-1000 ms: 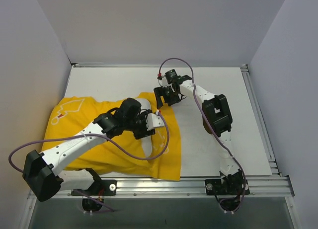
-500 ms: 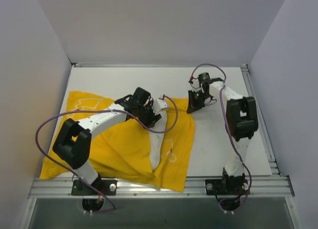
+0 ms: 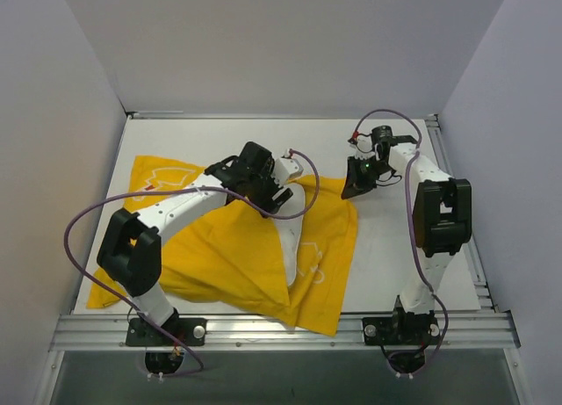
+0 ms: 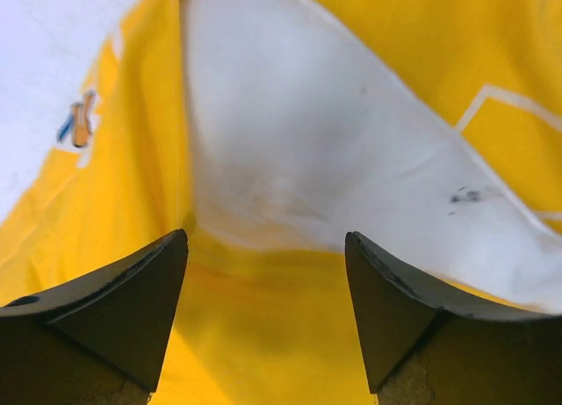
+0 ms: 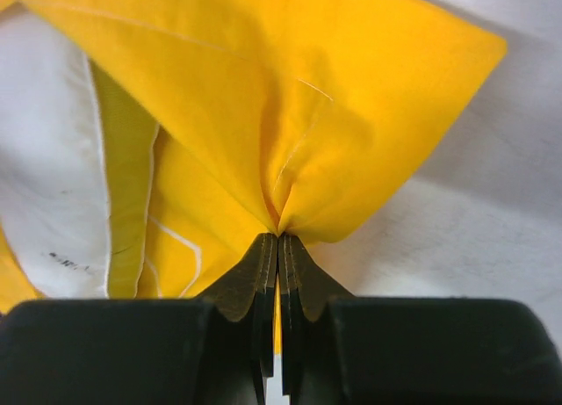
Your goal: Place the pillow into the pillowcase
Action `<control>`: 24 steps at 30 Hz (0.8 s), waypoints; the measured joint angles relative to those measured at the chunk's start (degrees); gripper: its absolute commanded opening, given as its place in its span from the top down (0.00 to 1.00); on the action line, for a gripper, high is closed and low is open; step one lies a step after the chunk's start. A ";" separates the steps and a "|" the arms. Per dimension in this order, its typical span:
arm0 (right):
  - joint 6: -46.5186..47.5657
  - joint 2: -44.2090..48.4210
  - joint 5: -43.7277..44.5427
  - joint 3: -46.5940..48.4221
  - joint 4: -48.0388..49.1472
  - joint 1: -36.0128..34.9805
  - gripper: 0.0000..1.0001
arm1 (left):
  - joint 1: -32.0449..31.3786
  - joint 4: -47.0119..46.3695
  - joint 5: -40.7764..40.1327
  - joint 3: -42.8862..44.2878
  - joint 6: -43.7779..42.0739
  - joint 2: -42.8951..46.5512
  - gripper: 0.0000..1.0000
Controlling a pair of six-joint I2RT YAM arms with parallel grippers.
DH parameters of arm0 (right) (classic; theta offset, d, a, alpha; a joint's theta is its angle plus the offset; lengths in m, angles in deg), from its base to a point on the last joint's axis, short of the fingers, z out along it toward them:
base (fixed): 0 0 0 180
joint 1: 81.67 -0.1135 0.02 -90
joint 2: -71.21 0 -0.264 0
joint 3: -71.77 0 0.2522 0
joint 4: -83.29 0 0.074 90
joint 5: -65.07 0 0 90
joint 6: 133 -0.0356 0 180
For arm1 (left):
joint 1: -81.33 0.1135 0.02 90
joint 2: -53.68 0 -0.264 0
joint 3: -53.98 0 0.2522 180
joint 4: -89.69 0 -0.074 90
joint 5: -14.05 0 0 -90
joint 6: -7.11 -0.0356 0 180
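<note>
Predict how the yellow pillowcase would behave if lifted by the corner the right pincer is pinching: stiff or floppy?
Probably floppy: the pillowcase bunches into folds where the right pincer pinches its corner. Likely light and thin, since it lies creased on the table. It would likely drape and drag rather than lift flat.

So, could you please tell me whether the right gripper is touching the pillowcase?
Touching. The right wrist view shows the right gripper shut, with a gathered fold of the yellow pillowcase pinched between its fingertips.
</note>
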 measured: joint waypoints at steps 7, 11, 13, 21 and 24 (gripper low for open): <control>-1.66 0.00 -5.64 -0.92 -0.74 -2.89 1.00 | -13.99 1.14 -11.23 7.19 11.47 2.91 0.03; -3.02 0.07 -7.10 -1.51 -0.98 -3.78 1.00 | -19.26 2.03 -17.99 7.54 18.25 -1.62 0.02; -3.54 0.26 -7.26 -2.12 -0.94 -3.56 1.00 | -19.34 3.08 -23.19 7.89 21.18 -5.73 0.03; -4.02 1.38 -6.34 -3.50 -0.92 -3.43 1.00 | -17.90 5.77 -34.73 10.69 26.73 -17.66 0.60; -2.71 1.49 -4.22 -3.50 -0.87 -3.37 1.00 | -15.45 6.58 -30.82 11.21 27.36 -16.92 1.00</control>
